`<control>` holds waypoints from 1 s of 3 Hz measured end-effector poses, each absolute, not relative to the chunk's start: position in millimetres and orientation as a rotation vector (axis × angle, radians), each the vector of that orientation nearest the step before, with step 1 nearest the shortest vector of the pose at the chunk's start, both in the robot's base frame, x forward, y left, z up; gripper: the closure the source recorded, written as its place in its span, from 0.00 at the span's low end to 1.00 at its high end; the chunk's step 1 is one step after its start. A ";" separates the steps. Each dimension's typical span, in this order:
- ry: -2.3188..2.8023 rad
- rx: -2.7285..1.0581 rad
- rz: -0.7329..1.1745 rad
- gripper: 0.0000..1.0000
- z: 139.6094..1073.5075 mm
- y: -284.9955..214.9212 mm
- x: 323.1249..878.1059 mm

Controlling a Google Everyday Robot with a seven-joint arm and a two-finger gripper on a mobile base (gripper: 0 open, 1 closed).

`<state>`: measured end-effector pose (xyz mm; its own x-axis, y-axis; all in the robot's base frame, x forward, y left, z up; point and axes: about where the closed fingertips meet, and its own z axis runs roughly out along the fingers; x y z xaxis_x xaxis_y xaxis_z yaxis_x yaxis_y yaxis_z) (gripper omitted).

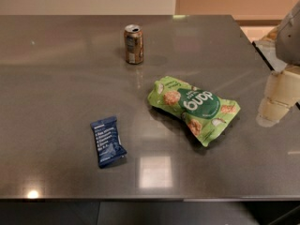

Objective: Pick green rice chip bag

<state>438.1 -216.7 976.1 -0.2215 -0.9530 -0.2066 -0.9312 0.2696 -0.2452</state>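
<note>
The green rice chip bag (194, 108) lies flat on the grey table (56, 78), right of centre. It is a crinkly light-green pouch with a dark-green round logo, white lettering and pictures of tan rice cakes. My gripper (277, 100) hangs at the right edge of the view, pale cream below a grey arm part. It is to the right of the bag, apart from it and holding nothing that I can see.
A brown drink can (133, 44) stands upright at the back, behind the bag. A small dark-blue bar wrapper (107, 140) lies at the front left. The table's front edge runs along the bottom, and its right edge passes near my gripper.
</note>
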 end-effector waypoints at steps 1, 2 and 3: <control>2.231 -1.724 -0.099 0.00 976.4 -216.4 438.3; 2.226 -1.702 -0.069 0.00 966.0 -205.5 441.0; 2.237 -1.662 -0.037 0.00 941.5 -180.7 450.3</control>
<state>450.3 -180.7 941.5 -0.2487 -0.9322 -0.2632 -0.9230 0.3104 -0.2274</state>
